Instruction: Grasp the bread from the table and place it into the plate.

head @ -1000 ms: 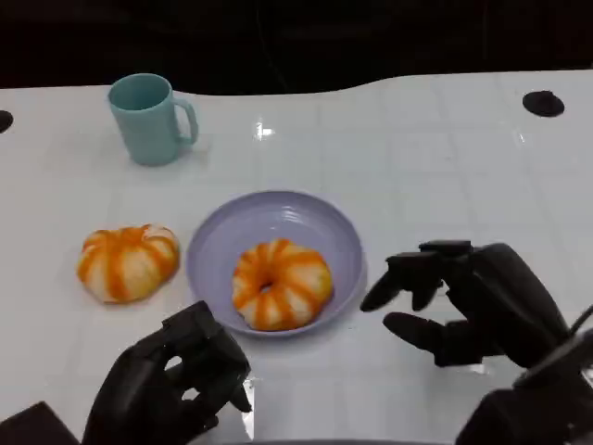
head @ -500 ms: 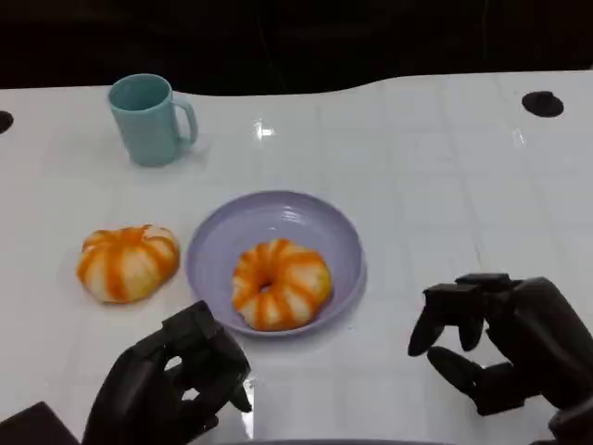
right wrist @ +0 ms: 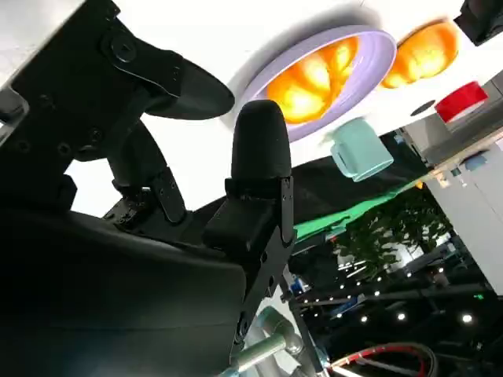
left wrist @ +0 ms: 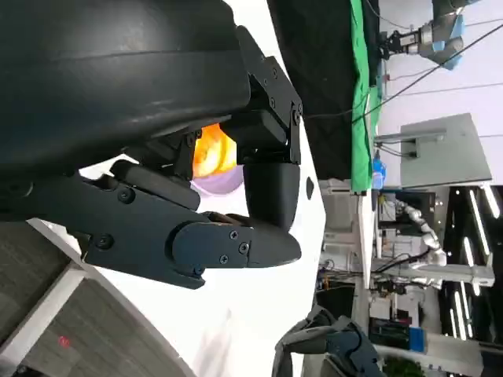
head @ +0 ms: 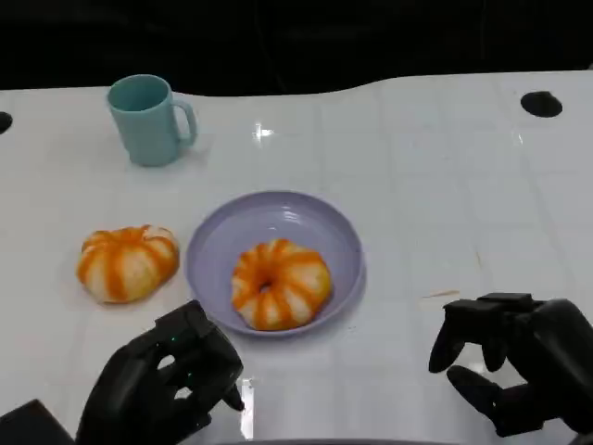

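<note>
An orange-and-white ring-shaped bread [head: 280, 283] lies inside the lavender plate [head: 315, 218] at the table's middle. A second bread of the same kind [head: 127, 261] sits on the table just left of the plate. My right hand [head: 519, 362] hovers low at the near right, well clear of the plate, fingers apart and holding nothing. My left hand [head: 162, 385] hovers at the near left below the plate, its fingers curled in around nothing. The right wrist view shows the plate [right wrist: 377, 47] with its bread [right wrist: 314, 75] beyond my fingers [right wrist: 259, 149].
A teal mug [head: 151, 119] stands at the far left, behind the loose bread. A black round mark [head: 540, 104] lies at the far right, and the table's dark back edge runs beyond them. White tabletop spreads to the right of the plate.
My right hand has drawn back from beside the plate toward the near right corner. The bread, the plate and my left hand have stayed put.
</note>
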{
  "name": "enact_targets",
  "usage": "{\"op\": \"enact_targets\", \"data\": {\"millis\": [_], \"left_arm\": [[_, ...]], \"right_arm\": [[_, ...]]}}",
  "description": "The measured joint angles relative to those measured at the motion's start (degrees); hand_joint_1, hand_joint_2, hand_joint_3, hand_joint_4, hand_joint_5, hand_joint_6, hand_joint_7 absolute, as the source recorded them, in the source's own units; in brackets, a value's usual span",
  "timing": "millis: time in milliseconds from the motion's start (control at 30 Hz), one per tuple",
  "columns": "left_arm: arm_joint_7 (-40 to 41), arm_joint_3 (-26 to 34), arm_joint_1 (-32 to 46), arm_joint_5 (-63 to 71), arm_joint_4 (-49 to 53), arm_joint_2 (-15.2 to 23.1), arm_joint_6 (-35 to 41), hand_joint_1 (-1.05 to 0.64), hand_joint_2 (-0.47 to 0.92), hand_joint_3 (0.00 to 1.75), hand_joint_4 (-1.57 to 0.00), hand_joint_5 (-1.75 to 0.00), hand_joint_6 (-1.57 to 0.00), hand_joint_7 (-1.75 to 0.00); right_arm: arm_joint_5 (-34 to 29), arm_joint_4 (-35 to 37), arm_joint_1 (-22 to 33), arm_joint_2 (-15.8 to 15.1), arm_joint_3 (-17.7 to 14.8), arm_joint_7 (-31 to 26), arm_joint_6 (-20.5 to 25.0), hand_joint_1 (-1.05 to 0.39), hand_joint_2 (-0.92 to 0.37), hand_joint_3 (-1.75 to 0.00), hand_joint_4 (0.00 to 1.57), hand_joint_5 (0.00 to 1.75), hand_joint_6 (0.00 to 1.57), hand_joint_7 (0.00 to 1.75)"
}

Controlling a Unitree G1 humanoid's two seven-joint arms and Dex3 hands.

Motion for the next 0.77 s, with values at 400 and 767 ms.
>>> {"op": "enact_targets", "data": {"millis": [400, 767], "left_arm": [[-0.9, 0.5, -0.2, -1.6, 0.5, 0.0, 0.0, -0.56, 0.92, 0.3, -0.63, -1.75, -0.59, -1.48], [-1.1, 1.0, -0.3, -1.8, 1.3, 0.2, -0.1, -0.56, 0.92, 0.29, -0.64, -1.75, -0.61, -1.47]], "right_arm": [[-1.9, 2.5, -0.2, 0.7, 0.7, -3.1, -0.3, -0.07, -0.21, -1.22, 0.89, 1.62, 0.82, 1.26], [-2.4, 3.7, -0.3, 0.9, 1.6, -3.8, -0.8, -0.08, -0.18, -1.21, 0.91, 1.6, 0.86, 1.22]]}}
